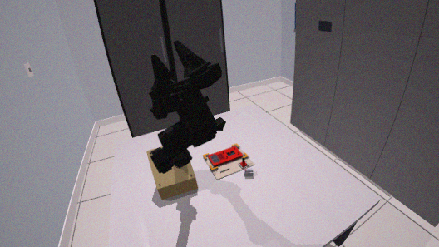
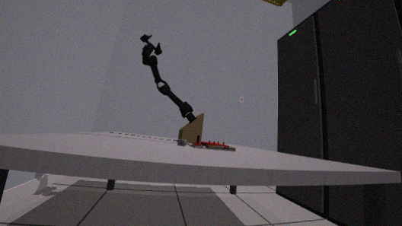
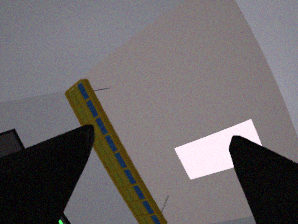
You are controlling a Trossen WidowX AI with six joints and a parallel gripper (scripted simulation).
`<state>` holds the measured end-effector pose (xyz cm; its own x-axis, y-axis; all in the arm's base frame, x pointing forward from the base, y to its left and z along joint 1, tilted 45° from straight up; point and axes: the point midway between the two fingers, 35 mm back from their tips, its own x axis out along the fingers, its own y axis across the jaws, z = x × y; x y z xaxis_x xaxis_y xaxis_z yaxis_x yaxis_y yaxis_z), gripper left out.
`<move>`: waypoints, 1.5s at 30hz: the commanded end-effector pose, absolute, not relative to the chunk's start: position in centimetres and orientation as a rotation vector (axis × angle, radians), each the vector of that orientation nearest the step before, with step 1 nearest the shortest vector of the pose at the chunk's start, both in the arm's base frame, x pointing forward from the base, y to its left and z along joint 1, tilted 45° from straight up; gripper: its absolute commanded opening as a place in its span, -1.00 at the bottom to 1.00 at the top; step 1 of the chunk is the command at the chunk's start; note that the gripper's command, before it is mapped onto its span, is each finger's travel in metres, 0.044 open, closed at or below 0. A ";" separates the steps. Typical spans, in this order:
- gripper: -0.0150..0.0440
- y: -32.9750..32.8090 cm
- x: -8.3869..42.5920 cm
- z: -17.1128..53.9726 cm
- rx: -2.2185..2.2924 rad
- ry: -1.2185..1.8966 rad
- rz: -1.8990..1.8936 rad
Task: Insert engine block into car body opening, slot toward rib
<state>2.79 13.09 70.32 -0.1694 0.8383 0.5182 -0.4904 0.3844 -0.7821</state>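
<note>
The tool (image 1: 165, 49) (image 2: 155, 39) (image 3: 162, 137) is released, high up; the grey block (image 1: 249, 174) (image 2: 182, 142), likely the engine, lies outside the red car body (image 1: 237, 152) (image 2: 215, 145), so insertion remains

The white table (image 1: 299, 176) (image 2: 114, 159) carries a tan wedge-shaped pedestal (image 1: 178, 190) (image 2: 192, 132), a cream board (image 1: 235, 173) (image 2: 223, 151) and a small grey block (image 1: 249, 174) (image 2: 182, 142) near its corner.

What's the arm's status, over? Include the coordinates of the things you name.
Gripper (image 1: 164, 49) (image 2: 155, 40) (image 3: 162, 137) open, raised high, nothing between fingers. Red car body (image 1: 225, 155) (image 2: 217, 144) on its board, low on the table. Nothing seen touching the gripper.
</note>
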 end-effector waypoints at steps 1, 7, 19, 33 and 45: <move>0.95 13.1 2.8 70.3 -0.363 -1.261 1.220; 1.00 13.1 3.7 70.3 -0.281 -1.249 1.240; 1.00 12.8 9.8 70.8 -0.176 -1.201 1.092; 1.00 12.0 18.1 70.0 -0.184 -1.115 0.843; 1.00 11.0 25.4 67.7 -0.240 -0.987 0.635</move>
